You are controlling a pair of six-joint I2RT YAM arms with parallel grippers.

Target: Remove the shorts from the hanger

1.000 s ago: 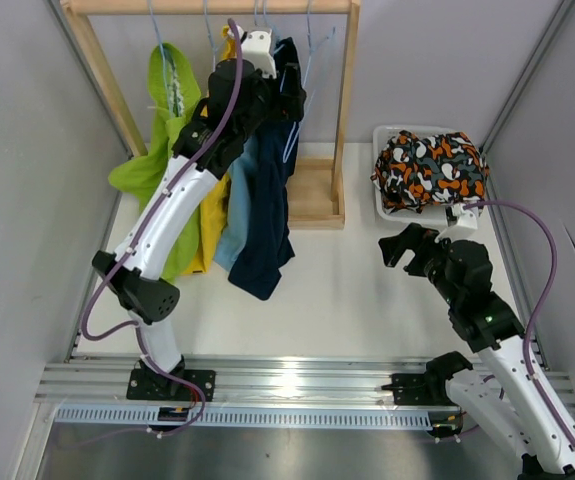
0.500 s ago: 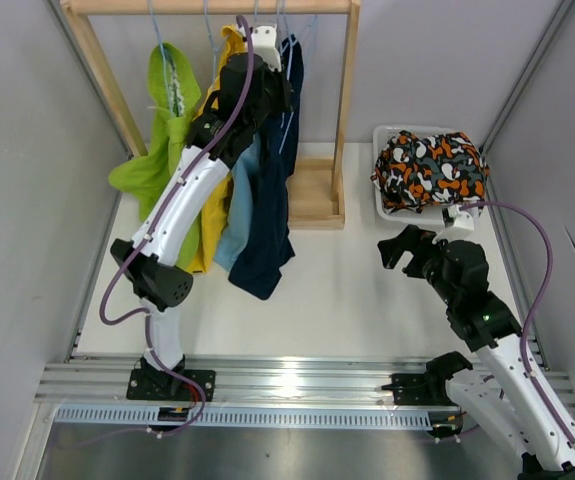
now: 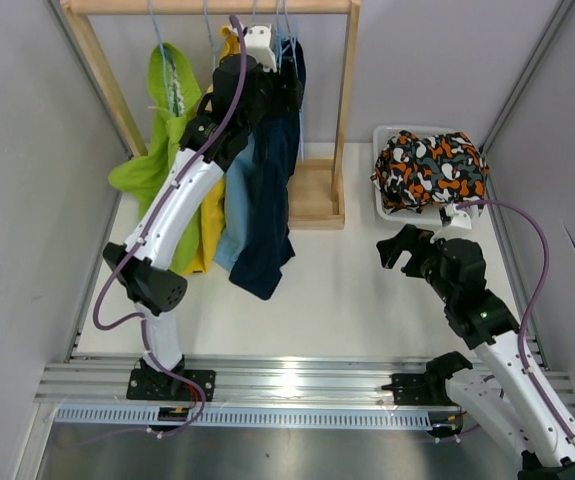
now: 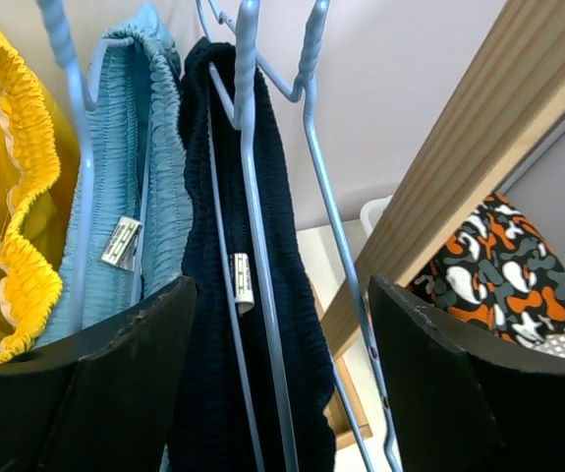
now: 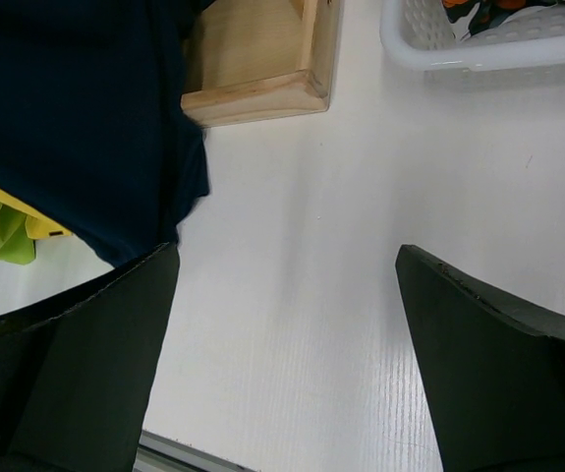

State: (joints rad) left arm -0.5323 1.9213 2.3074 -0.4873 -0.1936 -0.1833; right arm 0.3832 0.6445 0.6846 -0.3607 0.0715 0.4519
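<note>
One navy pair point(image 4: 297, 295), hanging vertically on hanger point(image 4: 248, 147), dead ahead between wide, empty jaws of left gripper point(image 4: 280, 324); right gripper point(image 5: 287, 295) gaping, empty, well apart.

Location type: robotics laboratory test cell.

Indicators:
- The left arm point(image 3: 182, 190) and right arm point(image 3: 487, 320), each trailing purple cables point(image 3: 544, 262), are bolted to an aluminium rail point(image 3: 297, 380) at the near edge of a white tabletop point(image 3: 347, 290).
- Plain grey wall panels point(image 3: 27, 200) enclose the work area on three sides.
- A small wooden garment rack point(image 3: 345, 90) and a white plastic basket point(image 3: 379, 205) stand on the tabletop.
</note>
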